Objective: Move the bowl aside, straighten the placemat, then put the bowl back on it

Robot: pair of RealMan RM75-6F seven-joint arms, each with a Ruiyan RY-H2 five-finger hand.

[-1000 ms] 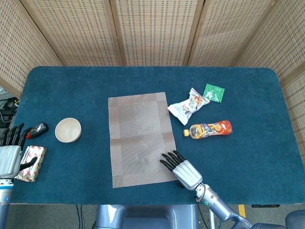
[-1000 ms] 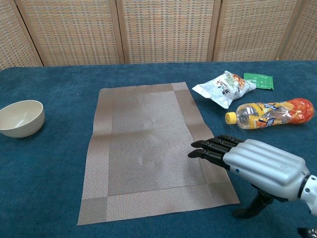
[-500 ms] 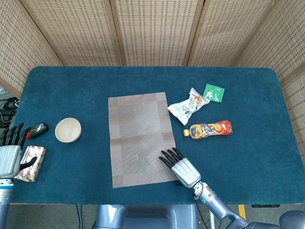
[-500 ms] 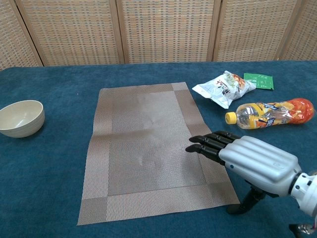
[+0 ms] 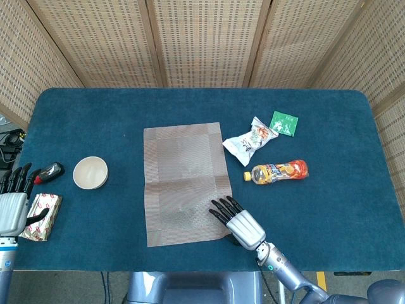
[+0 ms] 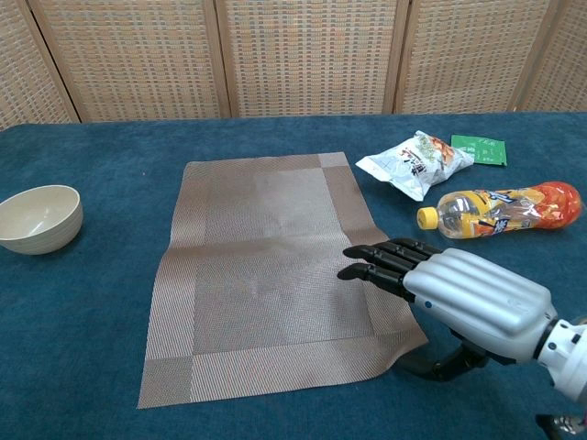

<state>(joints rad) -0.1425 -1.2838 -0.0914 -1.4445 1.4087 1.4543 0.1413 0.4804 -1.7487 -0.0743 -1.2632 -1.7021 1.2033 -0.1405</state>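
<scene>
- The right hand [image 6: 459, 298] is held just above the near right part of the woven placemat [image 6: 266, 275], fingers stretched out across the weave and the thumb tucked by the near right corner; whether it pinches the edge there cannot be told.
- The placemat lies mid-tabletop [image 5: 329, 120], creased across the middle and rippled along its near edge — by the look of it a thin, limp sheet that will buckle if pushed from one point, so it is best dragged under a flat palm or taken by a corner.
- The bowl [image 5: 90, 172] sits off the mat to the left, well apart from it; small, rigid and probably light, it is best gripped at the rim.
- Only the head view shows the left hand [image 5: 12, 209], fingers apart and holding nothing, at the tabletop's left edge.
- Only the chest view shows the lifted, wavy near right corner of the mat.
</scene>
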